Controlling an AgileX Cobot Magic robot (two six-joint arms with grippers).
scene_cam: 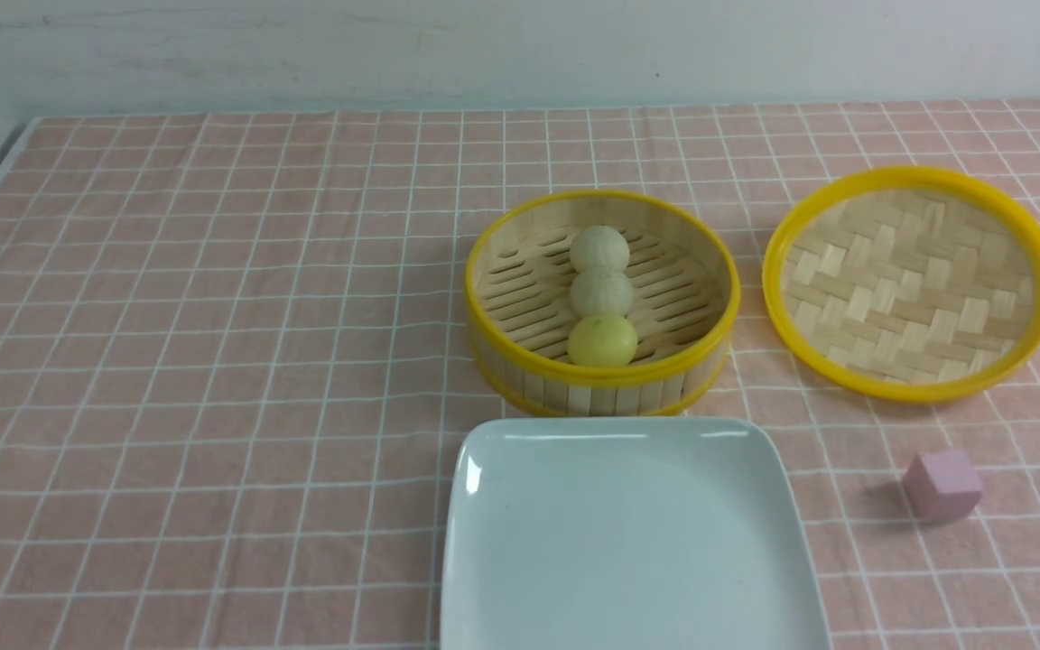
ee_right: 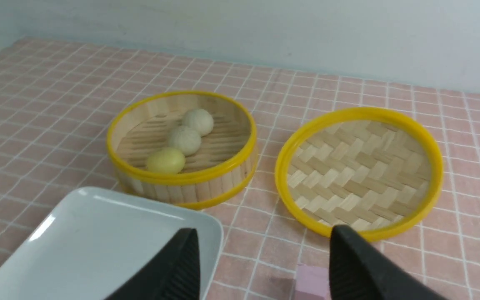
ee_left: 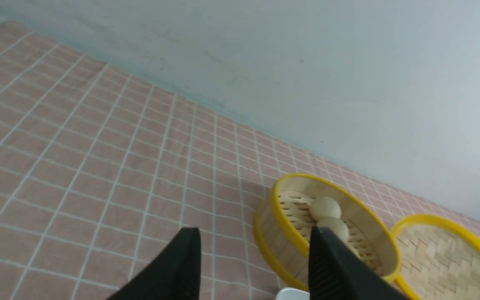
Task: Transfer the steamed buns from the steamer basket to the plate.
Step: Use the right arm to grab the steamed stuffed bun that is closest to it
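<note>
Nearest: left gripper (ee_left: 254, 233), jaws apart, nothing between them. It hangs over bare pink checked cloth on the counter (scene_cam: 213, 361), left of the basket. Right gripper (ee_right: 265, 231), jaws likewise spread and empty, short of the plate and the pink cube. Neither touches anything

Plate (scene_cam: 628, 542): white, square, rounded corners, at the near edge, centre. Bare, no bun on it. Its far edge lies just beside the basket's near wall; contact or not, cannot tell

Pink cube (scene_cam: 942, 486): right of the plate, apart from it. No part of the job

Steamer basket (scene_cam: 592, 393): just beyond the plate, uncovered. All three steamed buns are inside, in a line running near to far, each touching the next: pale yellow bun (scene_cam: 602, 340) against the near wall, middle off-white bun (scene_cam: 601, 292), far off-white bun (scene_cam: 599, 248)

Lid (scene_cam: 913, 284): right of the basket, rim up, woven face showing, near but apart

Progress, my reading: transfer not begun, three picks left. Access from above is open. The run from basket to plate is short, and only the basket wall must be cleared. The buns are in contact, so lifting one may nudge its neighbour. Cube and lid sit on the right arm's side and a low approach could clip them

Beyond: pale wall (scene_cam: 520, 45)
</note>
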